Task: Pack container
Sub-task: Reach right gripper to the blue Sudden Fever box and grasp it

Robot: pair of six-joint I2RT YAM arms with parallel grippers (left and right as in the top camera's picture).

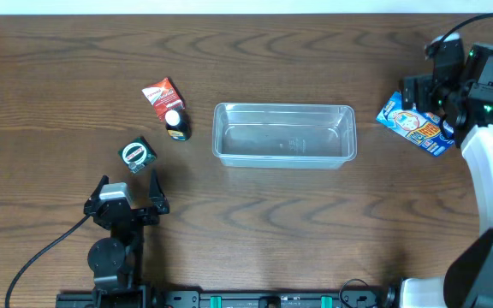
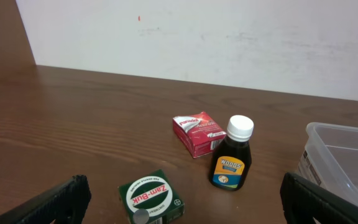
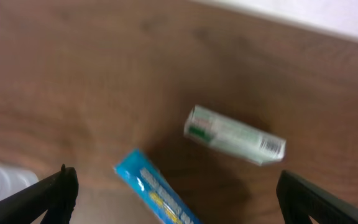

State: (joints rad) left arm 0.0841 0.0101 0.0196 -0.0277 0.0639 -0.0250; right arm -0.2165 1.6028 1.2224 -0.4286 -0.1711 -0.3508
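Overhead: the clear container (image 1: 283,134) sits at the centre, empty, its long side running left to right. To its left are a red box (image 1: 161,92), a dark bottle (image 1: 176,124) just beside it, and, nearer the robot, a green box (image 1: 138,154). The left gripper (image 1: 127,186) is just short of the green box, spread wide and holding nothing. A blue packet (image 1: 415,125) lies well to the container's right.

Left wrist: the green box is close, low between the open fingers. The bottle stands upright beyond it, with the red box behind and the container's corner at the right edge. A reach for the green box that runs long would likely tip the tall, narrow bottle.

Right wrist: the view is blurred. The right gripper (image 3: 178,180) is spread and empty above the blue packet, and a white-and-green box (image 3: 235,140) lies beyond. The packet looks flat, so closing fingers may skid over it. A careless carry could also nudge the light container.
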